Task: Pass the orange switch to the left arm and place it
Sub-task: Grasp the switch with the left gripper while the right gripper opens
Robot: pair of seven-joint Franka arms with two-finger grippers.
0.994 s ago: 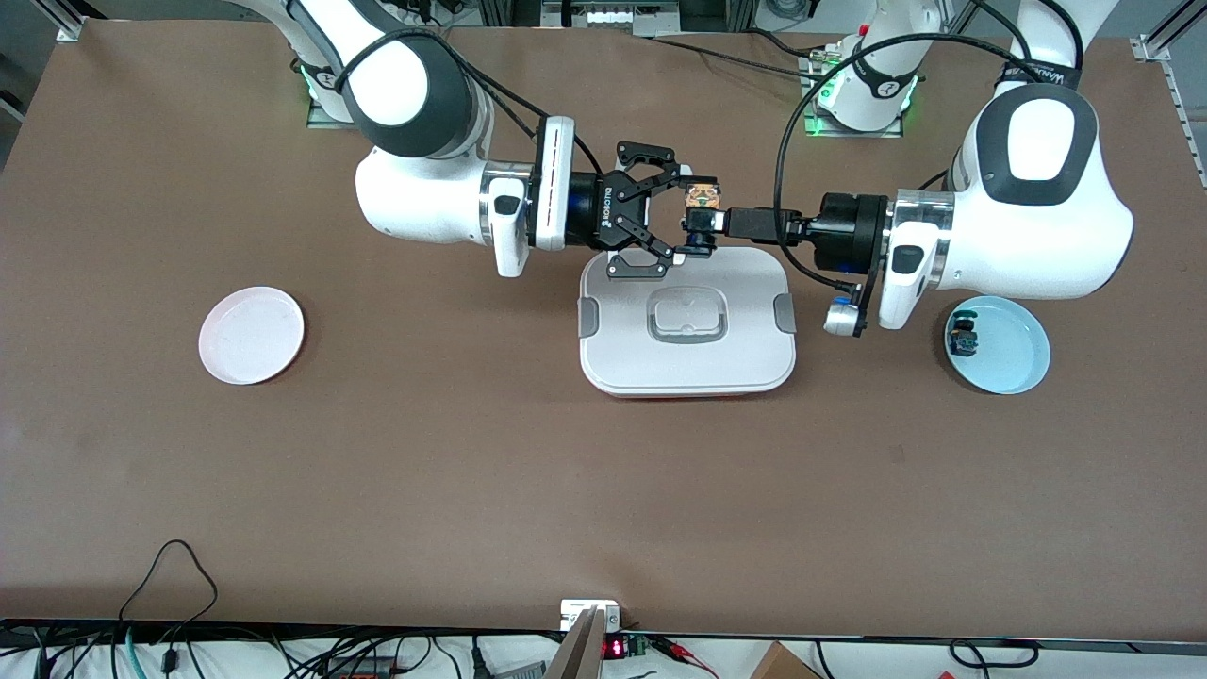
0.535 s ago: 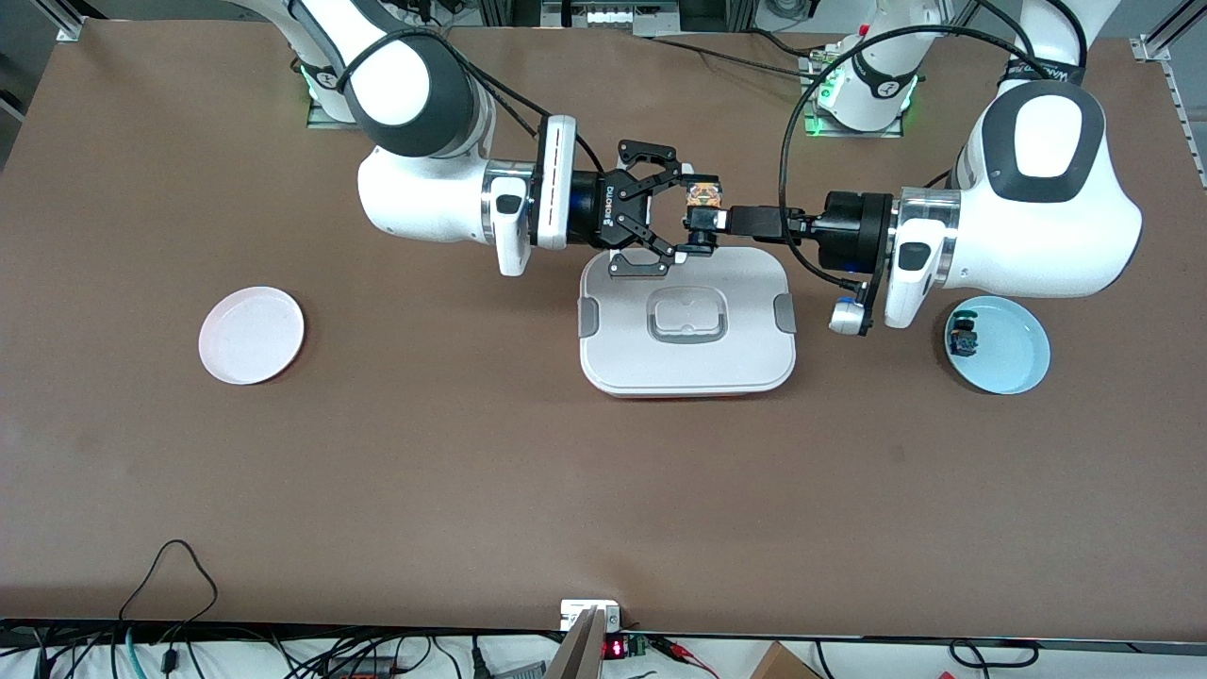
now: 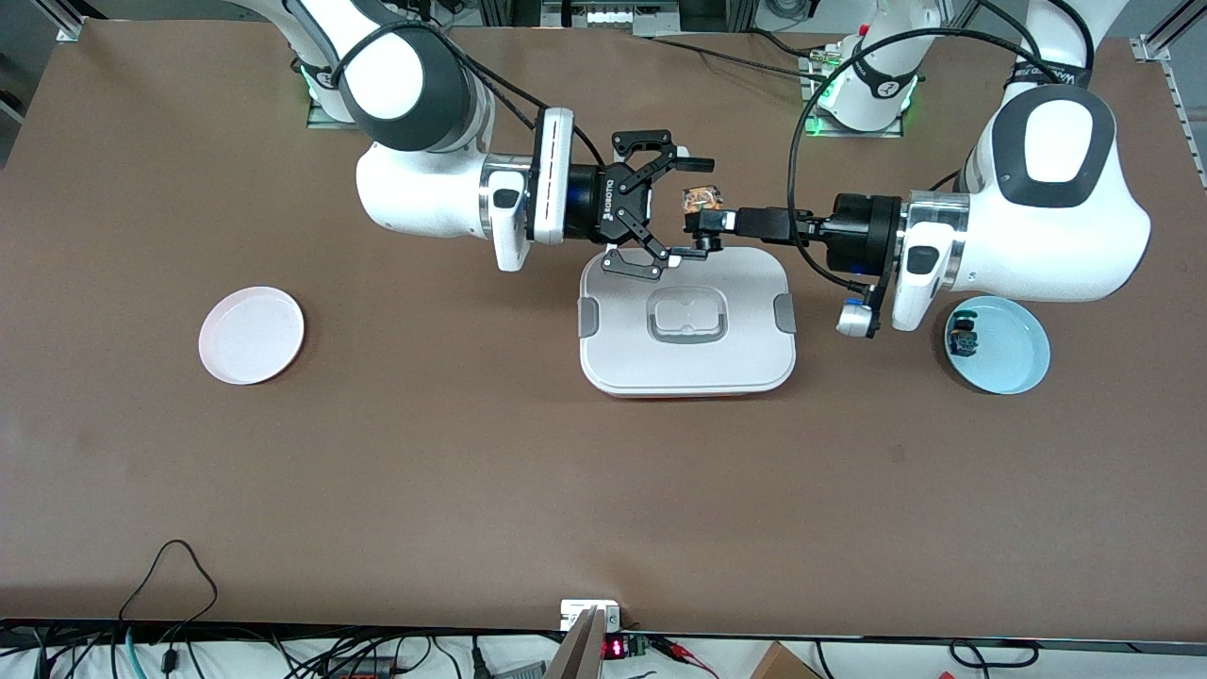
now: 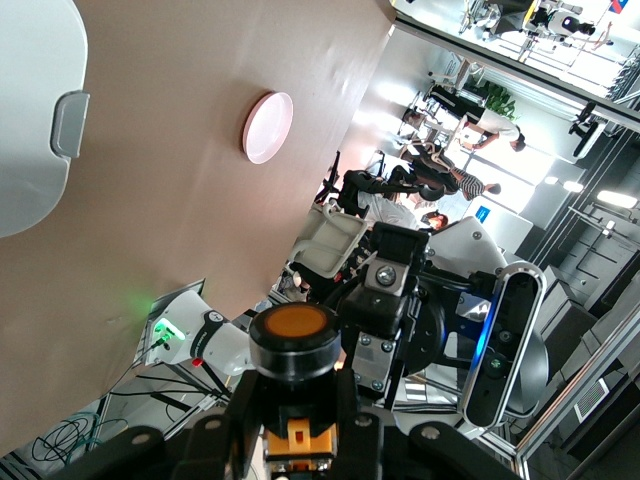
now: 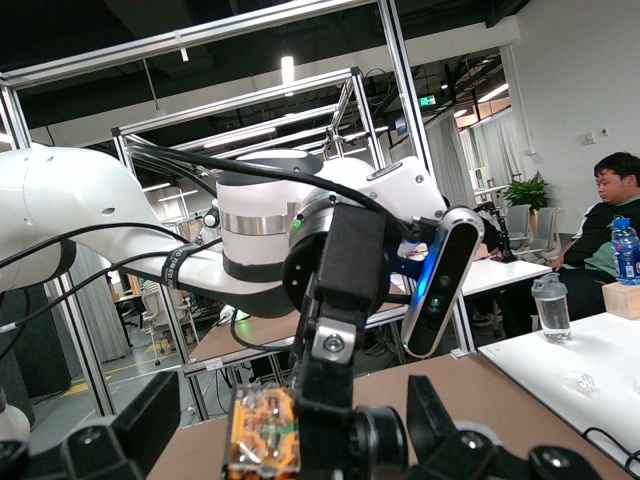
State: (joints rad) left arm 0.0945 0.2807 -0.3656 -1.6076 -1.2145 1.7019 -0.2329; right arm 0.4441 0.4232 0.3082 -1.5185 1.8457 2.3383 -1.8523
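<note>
The orange switch point(image 3: 702, 201) is a small cylindrical push-button with a black head, an orange cap face point(image 4: 294, 323) and an orange body part. It is held in the air, lying level, above the box edge that lies farthest from the front camera. The left gripper point(image 3: 705, 223) is clamped on it. The right gripper point(image 3: 686, 208) faces it with jaws spread wide, one finger on either side of the switch and not touching it.

The box point(image 3: 687, 323) is white, rounded-rectangular, lidded, with grey side clips point(image 3: 587, 317) and a recessed handle. It rests mid-table.
</note>
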